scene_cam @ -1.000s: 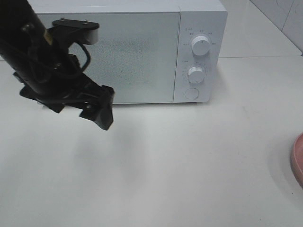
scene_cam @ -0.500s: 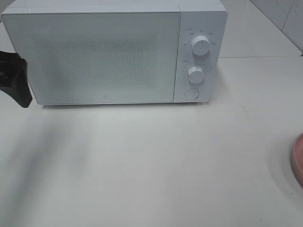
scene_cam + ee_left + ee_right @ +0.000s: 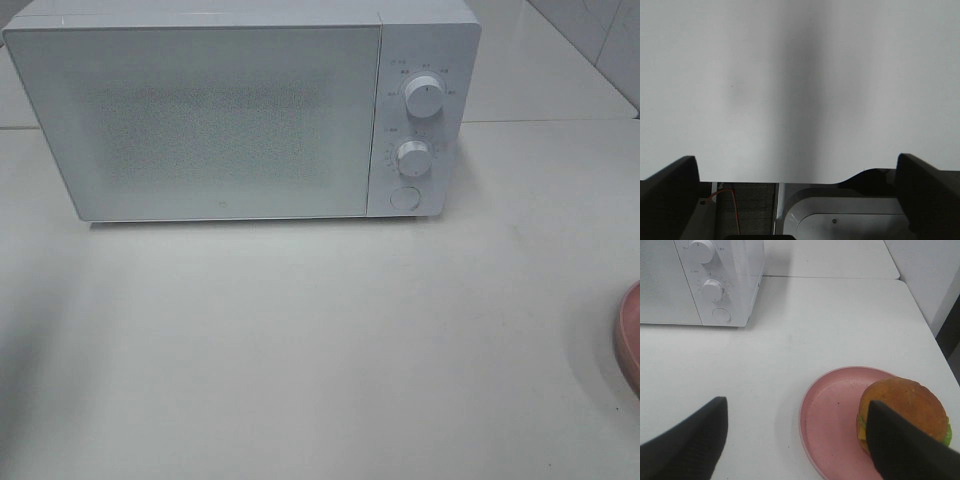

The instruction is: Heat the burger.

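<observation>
Burger [image 3: 902, 412] with a glossy golden-brown bun, bit of yellow cheese and green lettuce showing, sits on the shallow pink plate [image 3: 827, 422], partly behind one dark finger [image 3: 905, 445] of the right pincer [image 3: 795, 440], which is partly open with nothing in it. White microwave oven [image 3: 240, 115], door closed, is well beyond that pincer. Left pincer [image 3: 800, 195] is spread wide, over bare white tabletop [image 3: 800, 90].
</observation>
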`<state>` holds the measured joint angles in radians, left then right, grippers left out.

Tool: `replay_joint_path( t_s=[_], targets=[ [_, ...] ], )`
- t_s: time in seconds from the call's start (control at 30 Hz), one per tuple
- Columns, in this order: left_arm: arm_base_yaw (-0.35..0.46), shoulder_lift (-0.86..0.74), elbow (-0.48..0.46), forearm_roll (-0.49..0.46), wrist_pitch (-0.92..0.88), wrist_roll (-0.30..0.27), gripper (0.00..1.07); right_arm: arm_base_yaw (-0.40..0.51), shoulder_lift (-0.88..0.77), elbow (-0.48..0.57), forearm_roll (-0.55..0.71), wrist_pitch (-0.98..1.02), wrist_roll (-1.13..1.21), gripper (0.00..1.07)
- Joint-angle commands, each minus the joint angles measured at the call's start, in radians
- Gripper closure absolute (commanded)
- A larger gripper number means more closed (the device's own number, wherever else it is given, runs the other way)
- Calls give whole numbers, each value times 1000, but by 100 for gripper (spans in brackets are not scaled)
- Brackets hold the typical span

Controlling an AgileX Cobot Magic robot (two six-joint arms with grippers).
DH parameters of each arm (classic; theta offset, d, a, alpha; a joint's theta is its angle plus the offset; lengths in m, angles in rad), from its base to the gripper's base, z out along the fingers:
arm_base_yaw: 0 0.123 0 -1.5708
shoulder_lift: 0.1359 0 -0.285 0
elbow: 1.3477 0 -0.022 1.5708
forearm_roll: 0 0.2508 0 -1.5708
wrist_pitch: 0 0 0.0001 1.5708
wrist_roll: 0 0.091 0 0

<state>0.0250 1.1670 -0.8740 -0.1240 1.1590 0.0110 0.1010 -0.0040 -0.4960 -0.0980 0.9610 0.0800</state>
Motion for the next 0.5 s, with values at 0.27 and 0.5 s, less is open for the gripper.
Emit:
replay_joint_path(
  t_s=[0.27, 0.5],
  targets=[
    [3, -240, 154, 1, 3, 20, 9, -6, -25, 1, 2, 0, -9, 36],
    [3, -429, 279, 10, 2, 41, 9, -6, -25, 1, 2, 0, -9, 36]
  ],
)
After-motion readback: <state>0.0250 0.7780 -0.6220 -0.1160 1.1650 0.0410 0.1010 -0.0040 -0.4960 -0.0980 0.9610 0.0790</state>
